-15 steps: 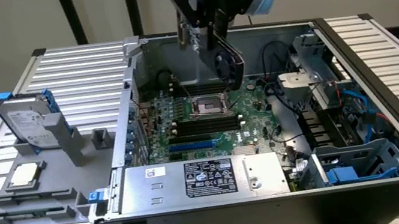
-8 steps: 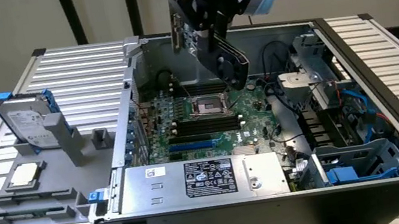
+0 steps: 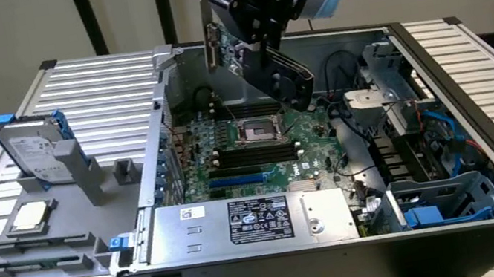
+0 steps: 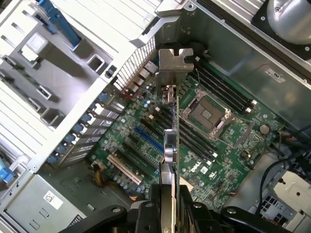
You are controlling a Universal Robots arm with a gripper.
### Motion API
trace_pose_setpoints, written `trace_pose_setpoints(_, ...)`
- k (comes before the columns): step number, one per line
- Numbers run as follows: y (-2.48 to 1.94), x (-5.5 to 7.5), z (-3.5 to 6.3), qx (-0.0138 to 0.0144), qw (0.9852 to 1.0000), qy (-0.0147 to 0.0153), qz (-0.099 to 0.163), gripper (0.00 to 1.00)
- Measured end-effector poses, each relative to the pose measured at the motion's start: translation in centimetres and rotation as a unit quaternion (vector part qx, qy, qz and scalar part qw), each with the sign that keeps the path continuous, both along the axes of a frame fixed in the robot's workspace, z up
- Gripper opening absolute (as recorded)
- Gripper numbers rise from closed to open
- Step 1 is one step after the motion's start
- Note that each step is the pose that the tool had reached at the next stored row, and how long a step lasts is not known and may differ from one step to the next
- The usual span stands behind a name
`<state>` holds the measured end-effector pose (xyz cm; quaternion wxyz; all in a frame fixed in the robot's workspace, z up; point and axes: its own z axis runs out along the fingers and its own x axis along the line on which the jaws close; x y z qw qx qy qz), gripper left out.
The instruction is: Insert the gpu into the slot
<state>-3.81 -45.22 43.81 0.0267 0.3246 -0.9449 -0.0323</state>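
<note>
gpu (image 3: pixel 235 54) hangs tilted in the claw (image 4: pixel 168 196), whose jaws are clamped on its 2 faces, above the motherboard (image 3: pixel 299 137), not touching the blue slot (image 4: pixel 148 138).

A grey hard drive (image 3: pixel 36 151) stands beside the open computer case (image 3: pixel 349 266), whose motherboard (image 3: pixel 312 136) carries a silver processor socket (image 3: pixel 258 130).

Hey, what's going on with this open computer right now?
A robot arm's gripper is holding a graphics card in the air above the motherboard of an open computer case. The card is not yet seated: the blue expansion slot near the black memory strips is empty. A hard drive stands outside the case, at the exterior view's left.
</note>
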Motion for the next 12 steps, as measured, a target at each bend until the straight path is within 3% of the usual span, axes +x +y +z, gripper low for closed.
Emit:
trace_pose_setpoints(6, 0.0, 0.0, -0.39, 0.0, 0.9985, -0.0025, 0.055, 0.26)
trace_pose_setpoints(12, 0.0, 0.0, -0.78, 0.0, 0.994, -0.0052, 0.109, 0.26)
